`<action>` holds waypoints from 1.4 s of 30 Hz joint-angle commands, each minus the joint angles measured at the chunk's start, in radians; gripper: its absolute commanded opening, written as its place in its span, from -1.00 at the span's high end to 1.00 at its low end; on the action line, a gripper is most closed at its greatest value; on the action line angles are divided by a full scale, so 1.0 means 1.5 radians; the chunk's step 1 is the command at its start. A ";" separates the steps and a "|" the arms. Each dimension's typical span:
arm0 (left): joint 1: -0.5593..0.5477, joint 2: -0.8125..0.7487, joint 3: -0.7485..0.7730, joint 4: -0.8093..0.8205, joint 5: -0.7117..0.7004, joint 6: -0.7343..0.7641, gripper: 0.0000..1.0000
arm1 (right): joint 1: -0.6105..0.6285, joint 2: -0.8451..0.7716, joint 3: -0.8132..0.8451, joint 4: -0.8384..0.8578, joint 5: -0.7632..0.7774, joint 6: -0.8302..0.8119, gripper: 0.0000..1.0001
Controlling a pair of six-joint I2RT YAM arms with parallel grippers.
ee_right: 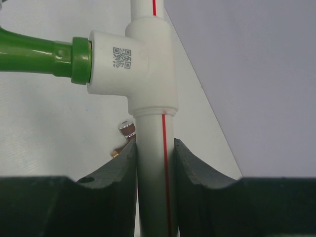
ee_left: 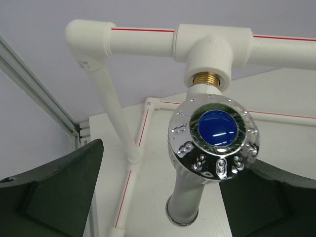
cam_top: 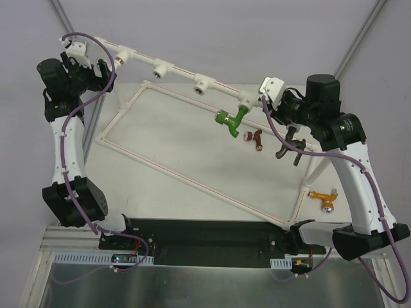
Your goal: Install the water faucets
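Left gripper [ee_left: 173, 163]: jaws spread wide. The left finger stands well clear of the white faucet [ee_left: 212, 133]. The right finger is just beside the chrome handle; we cannot tell if it touches.

The white faucet hangs from the left-end tee [ee_left: 210, 47] of the pipe frame [cam_top: 180, 76], next to the corner elbow. A band of brass thread [ee_left: 210, 79] shows between socket and body. The handle carries a blue cap [ee_left: 216, 127] with no lettering that we can read.

Right gripper [ee_right: 155, 148]: closed on the frame's top rail just right of the green faucet's tee [ee_right: 133, 64], pads pressing both sides. A red line runs along the pipe.

The green faucet [ee_right: 34, 52] is seated in that tee's side socket. The tee bears a QR code [ee_right: 122, 58] with small print beside it, too fine to read.

The dark grey faucet is fitted in a tee of the top rail, under the right wrist.

Loose on the table [cam_top: 192, 144]:
- The dark red faucet [cam_top: 257, 138] is near the green one's spout.
- The orange faucet [cam_top: 324, 196] is well apart, nearer the right arm's base.

The two middle tees on the top rail show bare sockets.
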 commanded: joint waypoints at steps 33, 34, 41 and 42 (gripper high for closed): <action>-0.247 -0.058 -0.122 0.098 -0.271 0.642 1.00 | 0.012 -0.005 0.008 0.007 -0.061 0.027 0.97; -0.252 -0.063 -0.131 0.106 -0.279 0.655 1.00 | 0.011 -0.005 0.008 0.006 -0.062 0.027 0.97; -0.298 -0.068 -0.196 0.195 -0.350 0.786 1.00 | 0.012 -0.006 0.008 0.007 -0.063 0.029 0.97; -0.300 -0.069 -0.206 0.203 -0.355 0.803 1.00 | 0.012 -0.007 0.008 0.007 -0.063 0.029 0.97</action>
